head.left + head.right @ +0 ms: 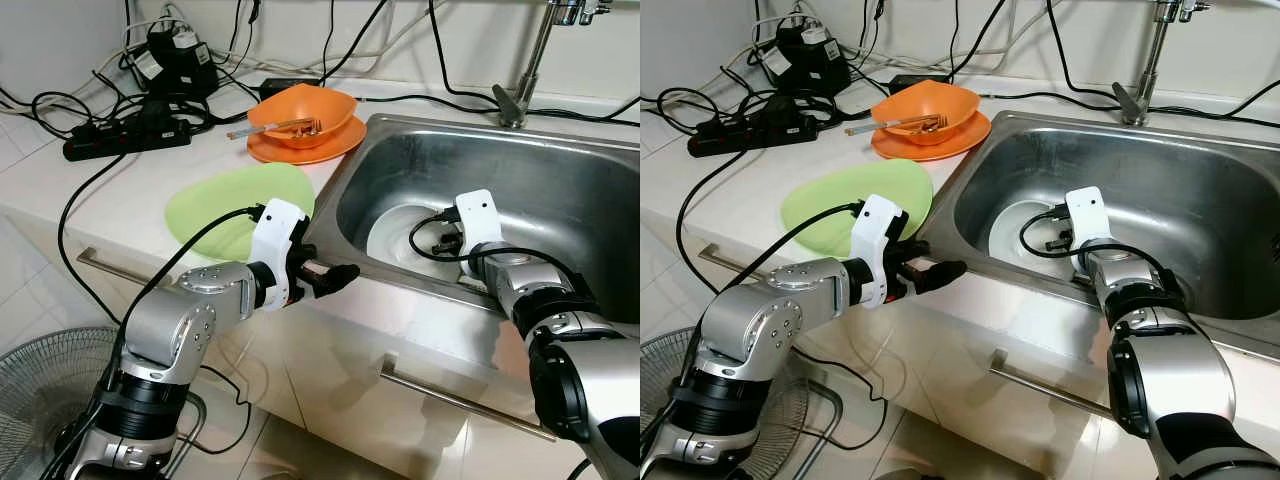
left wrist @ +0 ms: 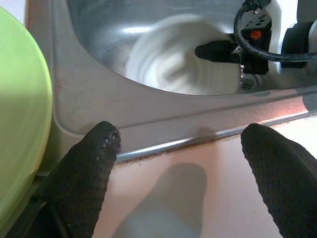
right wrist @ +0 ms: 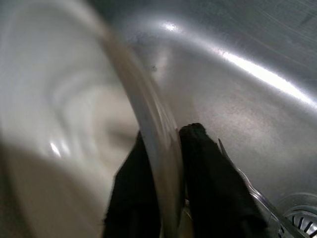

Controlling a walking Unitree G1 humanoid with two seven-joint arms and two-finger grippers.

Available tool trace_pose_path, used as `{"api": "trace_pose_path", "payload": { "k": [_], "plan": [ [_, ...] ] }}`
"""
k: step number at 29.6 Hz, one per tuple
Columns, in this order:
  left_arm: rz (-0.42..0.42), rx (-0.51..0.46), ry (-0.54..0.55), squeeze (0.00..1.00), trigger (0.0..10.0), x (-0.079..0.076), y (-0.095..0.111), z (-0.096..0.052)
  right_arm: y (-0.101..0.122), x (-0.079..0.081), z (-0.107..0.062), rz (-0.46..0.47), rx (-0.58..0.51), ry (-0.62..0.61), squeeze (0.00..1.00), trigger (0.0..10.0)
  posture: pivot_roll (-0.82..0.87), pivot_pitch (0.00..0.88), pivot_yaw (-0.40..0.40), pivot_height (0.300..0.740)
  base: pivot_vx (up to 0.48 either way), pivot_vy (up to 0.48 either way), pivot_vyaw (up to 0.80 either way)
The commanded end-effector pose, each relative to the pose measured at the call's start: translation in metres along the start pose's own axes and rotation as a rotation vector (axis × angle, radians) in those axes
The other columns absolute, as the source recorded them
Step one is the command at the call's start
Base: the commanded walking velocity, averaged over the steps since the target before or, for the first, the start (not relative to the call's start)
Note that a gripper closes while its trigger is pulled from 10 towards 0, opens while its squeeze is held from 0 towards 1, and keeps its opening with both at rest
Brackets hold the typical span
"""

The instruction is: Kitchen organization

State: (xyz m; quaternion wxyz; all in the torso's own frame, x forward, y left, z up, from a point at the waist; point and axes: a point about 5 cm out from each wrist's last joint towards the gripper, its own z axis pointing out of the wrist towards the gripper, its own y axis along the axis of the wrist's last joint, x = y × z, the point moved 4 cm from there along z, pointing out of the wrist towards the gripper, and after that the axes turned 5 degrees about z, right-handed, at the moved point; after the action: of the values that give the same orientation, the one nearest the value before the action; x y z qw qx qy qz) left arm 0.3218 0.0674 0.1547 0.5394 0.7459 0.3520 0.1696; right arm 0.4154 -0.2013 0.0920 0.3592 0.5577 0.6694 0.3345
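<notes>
The right end effector (image 3: 166, 198) is reached down into the steel sink (image 1: 560, 190) and is clenched on the rim of a white plate (image 1: 400, 235); in the right wrist view one black finger is seen on each side of the plate's edge, pinching it. The plate is held inside the basin, near the front wall on the robot's left side, and appears tilted rather than flat, which suggests it is being lifted out or set down; which of the two cannot be told. An edge grip seems to be used because a flat plate offers no other purchase for two long fingers.

The left end effector (image 2: 183, 163) is held released, its fingers (image 2: 86, 168) spread wide, over the front lip of the counter (image 1: 60, 190) just beside the sink's near corner. It is judged to be waiting there, perhaps to receive or steady the plate.

On the counter beside the sink a green plate (image 1: 225, 205) lies flat, its edge just beside the left wrist. Farther back an orange bowl (image 1: 305, 115) is stacked on an orange plate (image 1: 300, 150), with what look like forks (image 1: 265, 128) resting across it. A black power strip (image 1: 125, 135) and tangled cables are kept at the back corner, well apart from the basin. A tap (image 1: 530, 60) stands behind the sink, and a fan (image 1: 45, 400) is seen on the floor.

No brand, label or writing can be read.
</notes>
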Motion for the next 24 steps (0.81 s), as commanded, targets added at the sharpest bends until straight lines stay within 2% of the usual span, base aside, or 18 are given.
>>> {"api": "trace_pose_path", "payload": {
  "k": [1, 10, 14, 17, 18, 22, 24],
  "plan": [
    [0.021, 0.001, -0.007, 1.00, 10.0, -0.001, 0.003, -0.003, -0.014, 0.010, 0.002, -0.005, 0.054, 0.032, 1.00, 10.0, 0.00, 0.014, 0.131, 0.740, 0.000, 0.000, 0.00],
    [0.024, 0.003, -0.007, 1.00, 10.0, -0.002, 0.002, -0.003, -0.014, 0.013, 0.002, -0.017, 0.056, 0.050, 1.00, 10.0, 0.01, 0.016, 0.131, 0.740, 0.000, 0.000, 0.00],
    [0.028, 0.007, -0.004, 1.00, 10.0, -0.002, 0.001, -0.003, -0.008, 0.010, 0.002, -0.021, 0.024, 0.027, 1.00, 10.0, 0.01, 0.017, 0.130, 0.740, 0.000, 0.000, 0.00],
    [0.030, 0.005, -0.002, 1.00, 10.0, -0.002, 0.002, -0.003, 0.018, 0.004, 0.000, -0.023, -0.103, -0.020, 1.00, 10.0, 0.01, 0.016, 0.127, 0.740, 0.000, 0.000, 0.00],
    [0.029, 0.004, -0.001, 1.00, 10.0, -0.001, 0.002, -0.003, 0.037, 0.001, -0.003, -0.027, -0.200, -0.040, 1.00, 10.0, 0.00, 0.017, 0.126, 0.740, 0.000, 0.000, 0.00],
    [0.028, 0.004, 0.000, 1.00, 10.0, -0.001, 0.002, -0.003, 0.050, 0.000, -0.005, -0.022, -0.269, -0.047, 1.00, 10.0, 0.00, 0.015, 0.126, 0.740, 0.000, 0.000, 0.00],
    [0.027, 0.000, -0.003, 1.00, 10.0, -0.002, 0.002, -0.002, 0.063, -0.003, -0.009, 0.033, -0.339, -0.054, 1.00, 10.0, 0.00, 0.013, 0.126, 0.740, 0.000, 0.000, 0.00]
  ]
}}
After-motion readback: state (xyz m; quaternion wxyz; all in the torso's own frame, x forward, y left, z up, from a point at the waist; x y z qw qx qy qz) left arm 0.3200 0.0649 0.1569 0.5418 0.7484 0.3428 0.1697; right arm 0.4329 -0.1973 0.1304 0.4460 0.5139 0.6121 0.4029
